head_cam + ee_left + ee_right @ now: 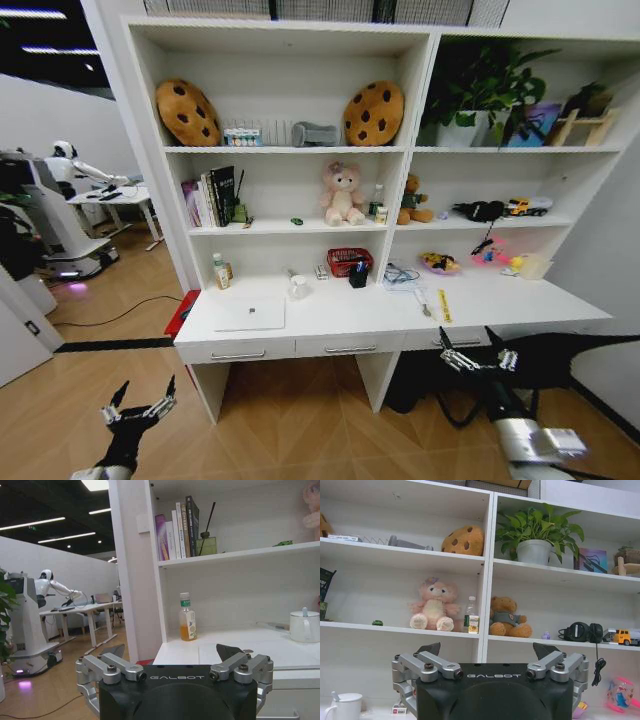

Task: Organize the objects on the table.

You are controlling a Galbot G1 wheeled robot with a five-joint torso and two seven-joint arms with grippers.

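Observation:
The long white table stands ahead under white shelves. A shut silver laptop lies on its left part. A tiny green toy car sits on the shelf above, and a small clear bottle stands there beside a pink plush. A spoon and a yellow strip lie on the table's right part. My left gripper hangs open, low and left of the table. My right gripper is open, just before the table's right front edge. Neither holds anything.
On the table are an orange-drink bottle, a white pot, a red basket and a black cup. Books, plush toys, cookie cushions and a plant fill the shelves. Another robot stands far left.

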